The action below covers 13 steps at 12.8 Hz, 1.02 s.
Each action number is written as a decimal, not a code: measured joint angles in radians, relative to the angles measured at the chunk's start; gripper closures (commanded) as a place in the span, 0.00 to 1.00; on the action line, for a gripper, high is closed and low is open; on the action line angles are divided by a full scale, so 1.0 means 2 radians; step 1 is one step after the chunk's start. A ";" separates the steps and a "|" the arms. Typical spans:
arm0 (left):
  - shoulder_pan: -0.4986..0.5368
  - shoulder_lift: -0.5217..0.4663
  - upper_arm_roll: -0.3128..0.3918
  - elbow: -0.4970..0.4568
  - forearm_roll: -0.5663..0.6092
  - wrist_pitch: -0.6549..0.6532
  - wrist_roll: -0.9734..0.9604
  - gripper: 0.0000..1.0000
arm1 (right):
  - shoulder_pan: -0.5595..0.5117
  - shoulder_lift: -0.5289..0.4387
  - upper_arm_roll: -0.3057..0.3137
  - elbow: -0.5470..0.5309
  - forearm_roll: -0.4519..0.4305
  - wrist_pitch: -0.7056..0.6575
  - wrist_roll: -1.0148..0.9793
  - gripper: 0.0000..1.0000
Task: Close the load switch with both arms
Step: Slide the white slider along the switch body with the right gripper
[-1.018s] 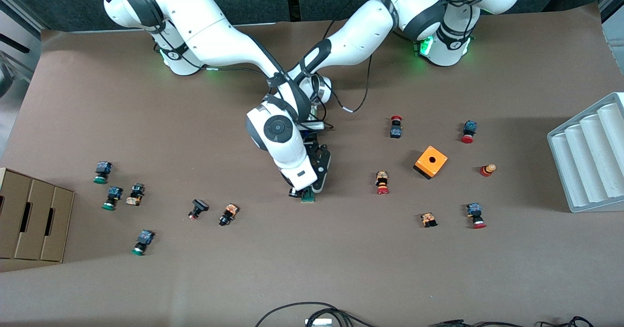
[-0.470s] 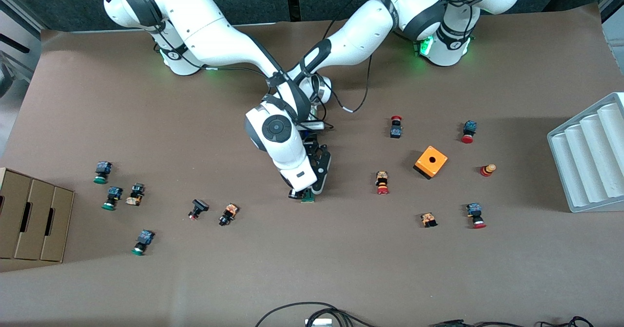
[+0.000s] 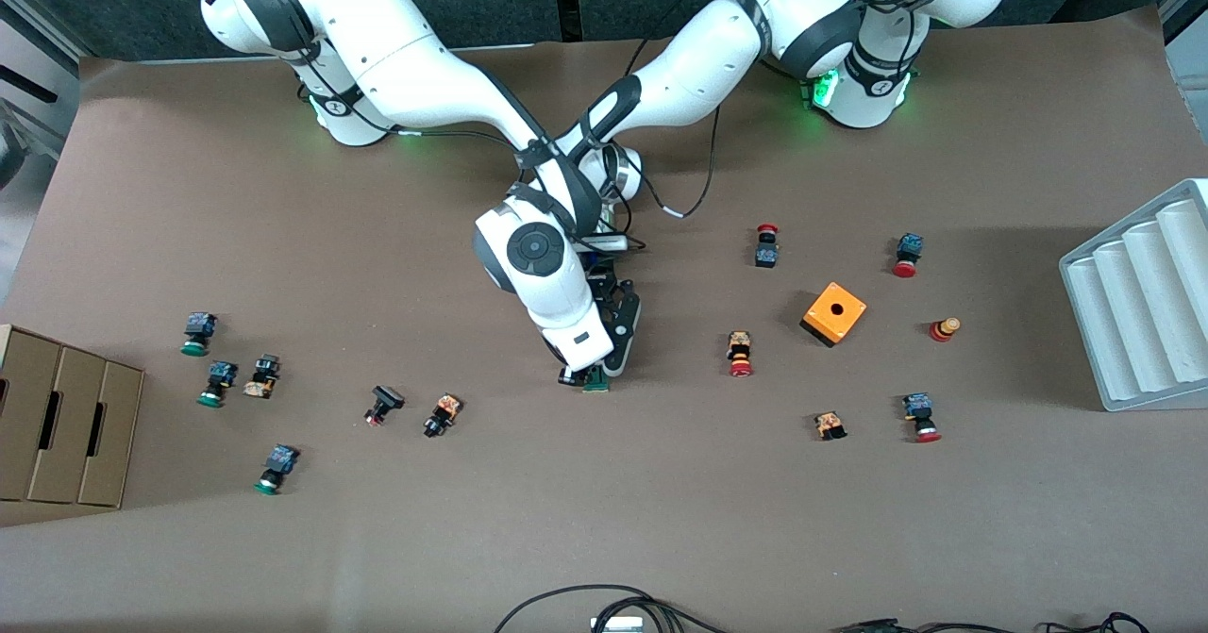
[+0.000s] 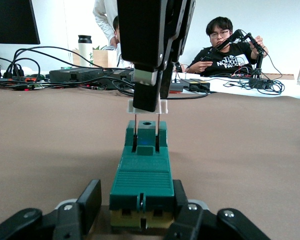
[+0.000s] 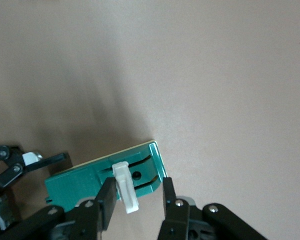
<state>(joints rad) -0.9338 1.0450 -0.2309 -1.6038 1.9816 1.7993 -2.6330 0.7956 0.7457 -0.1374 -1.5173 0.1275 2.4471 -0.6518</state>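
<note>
The dark-green load switch (image 3: 595, 384) lies at the table's middle. It is in the lower middle of the left wrist view (image 4: 142, 175). Its white handle (image 4: 147, 106) stands raised on two thin pins. My left gripper (image 3: 612, 366) is low on the table with its fingers (image 4: 91, 200) on both sides of the switch's end; one touches it and the other shows a small gap. My right gripper (image 3: 580, 374) hangs over the switch's handle end. In the right wrist view its fingers (image 5: 108, 200) stand apart around the handle (image 5: 126, 192), which rests against one finger.
An orange cube box (image 3: 834, 312) and several red-capped push buttons (image 3: 740, 354) lie toward the left arm's end. More buttons (image 3: 442, 415) lie toward the right arm's end, beside a cardboard box (image 3: 61, 425). A grey tray (image 3: 1142, 303) stands at the table's edge.
</note>
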 measured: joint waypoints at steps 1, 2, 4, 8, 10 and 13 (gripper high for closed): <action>0.000 0.000 0.000 0.000 0.000 0.000 0.000 0.36 | 0.000 0.000 0.000 0.000 0.000 0.000 0.000 0.55; -0.001 0.000 0.000 0.000 0.000 0.000 0.000 0.36 | 0.000 0.000 0.000 0.001 0.000 0.000 0.000 0.55; -0.001 0.000 0.001 0.000 0.000 -0.001 0.000 0.36 | -0.001 0.001 0.000 0.003 0.000 0.000 0.000 0.55; -0.001 0.000 0.001 0.000 0.000 -0.001 0.000 0.36 | -0.001 0.004 -0.001 0.011 0.000 0.000 0.000 0.55; -0.002 0.000 0.001 0.000 0.000 -0.001 0.000 0.36 | -0.001 0.008 -0.001 0.018 0.000 0.000 0.000 0.55; -0.002 0.000 0.001 0.000 0.000 -0.001 0.000 0.36 | -0.001 0.015 -0.002 0.024 0.000 0.000 0.000 0.55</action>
<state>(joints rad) -0.9370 1.0452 -0.2284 -1.6038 1.9816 1.7976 -2.6330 0.7936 0.7749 -0.1415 -1.4686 0.1271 2.4474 -0.6518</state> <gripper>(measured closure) 0.357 0.551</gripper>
